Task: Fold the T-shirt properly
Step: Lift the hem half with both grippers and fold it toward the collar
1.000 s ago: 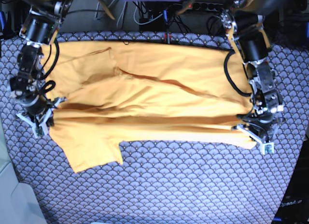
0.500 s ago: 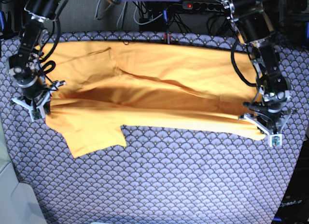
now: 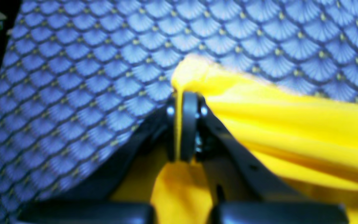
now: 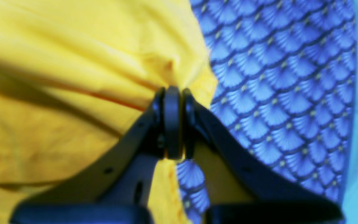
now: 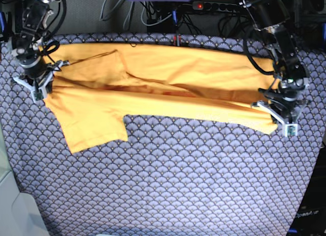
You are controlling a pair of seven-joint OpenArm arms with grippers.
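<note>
The yellow-orange T-shirt lies in a long band across the far half of the table, with one sleeve hanging toward the front on the view's left. My left gripper, on the view's right, is shut on the shirt's front right corner. The left wrist view shows its tips pinching yellow cloth. My right gripper, on the view's left, is shut on the shirt's left edge. The right wrist view shows its tips clamped on bunched cloth. No dark marks show.
The blue-grey scallop-patterned cloth covers the table. Cables and a power strip run behind the far edge. A pale surface borders the table at front left, and dark gear stands at front right.
Both grippers have moved toward the far edge, holding the shirt's front edge. The band of cloth has become narrower and the hanging sleeve has shifted farther back.
</note>
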